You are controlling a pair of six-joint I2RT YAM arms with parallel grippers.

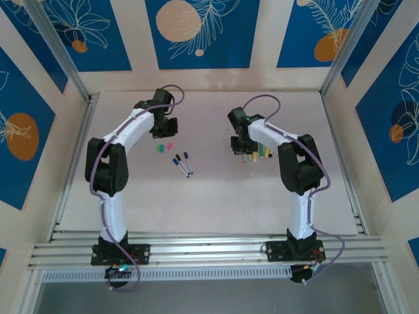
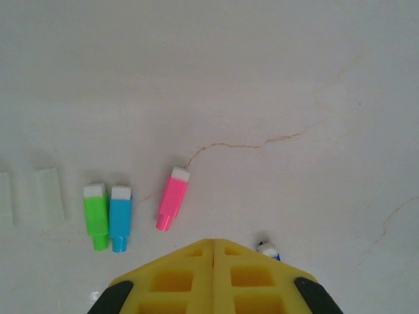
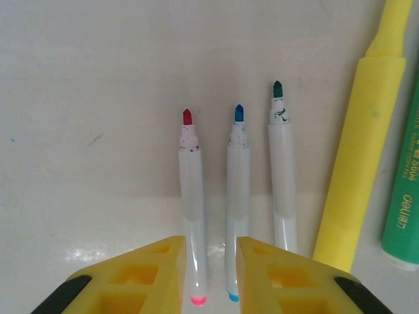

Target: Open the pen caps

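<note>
Overhead: loose pen caps (image 1: 164, 147) mid-table, capped pens (image 1: 183, 163) at their 5 o'clock.
Left wrist: left gripper (image 2: 214, 243) pressed together; green cap (image 2: 96, 214), blue cap (image 2: 120, 216) and pink cap (image 2: 172, 198) at 11 o'clock.
Right wrist: right gripper (image 3: 211, 241) parted over uncapped pink-tipped pen (image 3: 192, 190) and blue-tipped pen (image 3: 237, 183); green-tipped pen (image 3: 281, 176) at 1 o'clock.

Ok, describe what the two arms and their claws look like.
The left arm and right arm are alike: white shells, black joints, a purplish cable looping along each. The left claw and right claw have yellow fingers with square recesses and black patches at the outer corners.

Three loose caps (image 2: 173, 198); three uncapped pens (image 3: 237, 176) side-by-side.
</note>
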